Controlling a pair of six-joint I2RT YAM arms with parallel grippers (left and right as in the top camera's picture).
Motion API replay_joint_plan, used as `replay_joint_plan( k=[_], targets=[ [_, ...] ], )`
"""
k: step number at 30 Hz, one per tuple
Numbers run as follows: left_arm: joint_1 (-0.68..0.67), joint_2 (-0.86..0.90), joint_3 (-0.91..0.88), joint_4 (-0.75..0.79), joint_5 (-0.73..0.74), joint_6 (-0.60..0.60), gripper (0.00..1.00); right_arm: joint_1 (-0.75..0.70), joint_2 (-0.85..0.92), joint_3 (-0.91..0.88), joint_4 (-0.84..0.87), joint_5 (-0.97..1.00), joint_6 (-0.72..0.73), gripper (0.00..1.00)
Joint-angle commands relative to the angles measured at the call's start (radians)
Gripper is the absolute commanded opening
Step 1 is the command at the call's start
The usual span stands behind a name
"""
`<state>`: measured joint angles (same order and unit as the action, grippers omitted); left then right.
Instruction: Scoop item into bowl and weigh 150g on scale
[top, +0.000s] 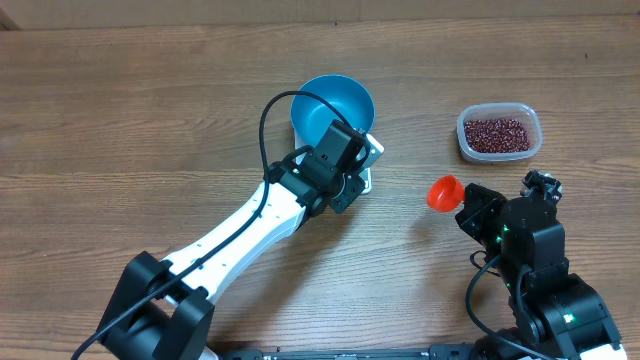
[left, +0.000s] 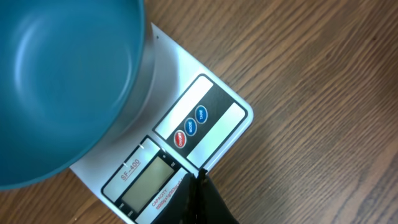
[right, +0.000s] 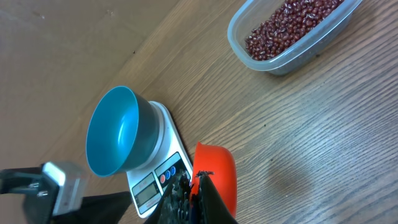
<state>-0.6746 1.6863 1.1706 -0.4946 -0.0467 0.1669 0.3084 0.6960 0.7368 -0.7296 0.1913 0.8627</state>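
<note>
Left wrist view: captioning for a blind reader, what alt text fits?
An empty blue bowl sits on a white scale with a blank display, on a wooden table. The shut left gripper points at the display's edge.

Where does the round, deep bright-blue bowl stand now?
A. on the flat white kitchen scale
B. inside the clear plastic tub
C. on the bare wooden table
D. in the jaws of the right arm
A: both wrist views show the round bright-blue bowl resting on the platform of the flat white kitchen scale.
</note>
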Motion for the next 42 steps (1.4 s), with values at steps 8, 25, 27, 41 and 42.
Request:
replay_joint_plan(
  k=[8,25,27,41,42],
  targets=[
    [-0.002,0.095,-0.004,0.047,-0.016,0.047,0.04,0.004,-0.003,0.027,0.006,0.018,-0.008,0.04],
    [0.003,0.158,-0.004,0.115,-0.028,0.047,0.04,0.004,-0.003,0.027,0.006,0.018,-0.008,0.04],
    [0.003,0.158,-0.004,0.114,-0.055,0.046,0.04,0.004,-0.003,0.027,0.006,0.018,-0.008,0.04],
    [0.009,0.158,-0.004,0.110,-0.071,0.043,0.04,0.004,-0.003,0.027,0.007,0.018,-0.008,0.04],
    [0.009,0.158,-0.004,0.110,-0.077,0.043,0.04,0.004,-0.003,0.027,0.006,0.018,-0.008,0.04]
  ],
)
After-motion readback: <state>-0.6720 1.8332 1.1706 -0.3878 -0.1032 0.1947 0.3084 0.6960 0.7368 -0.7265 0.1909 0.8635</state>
